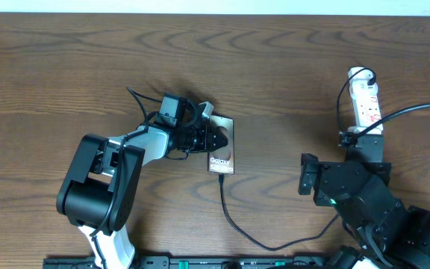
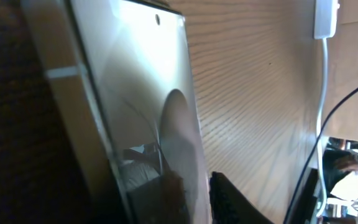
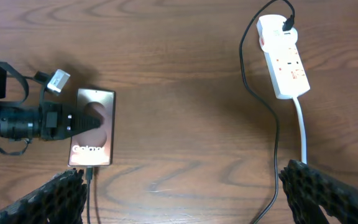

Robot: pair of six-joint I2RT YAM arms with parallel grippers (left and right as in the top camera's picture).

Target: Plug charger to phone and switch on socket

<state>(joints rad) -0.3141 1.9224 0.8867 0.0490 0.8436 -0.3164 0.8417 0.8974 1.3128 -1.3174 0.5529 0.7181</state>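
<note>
Jaws: right gripper (image 3: 182, 186) spread wide, empty; left gripper (image 3: 97, 121) unclear, at the phone (image 3: 95, 152), centre. Pulling away could drag it, unseating the charger (image 1: 222, 193).

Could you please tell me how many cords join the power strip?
2: the black charger cable at the socket's far end, the thick white cord at its near end.

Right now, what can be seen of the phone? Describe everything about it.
The phone is a flat rectangular slab with a shiny grey-brown face, a dark oval patch and white "Galaxy" lettering near one short end. It lies flat on the wooden table, at the centre. The charger meets its near short edge with a black connector tip, apparently plugged in. The left gripper reaches over it from the left; whether it grips cannot be told.
</note>
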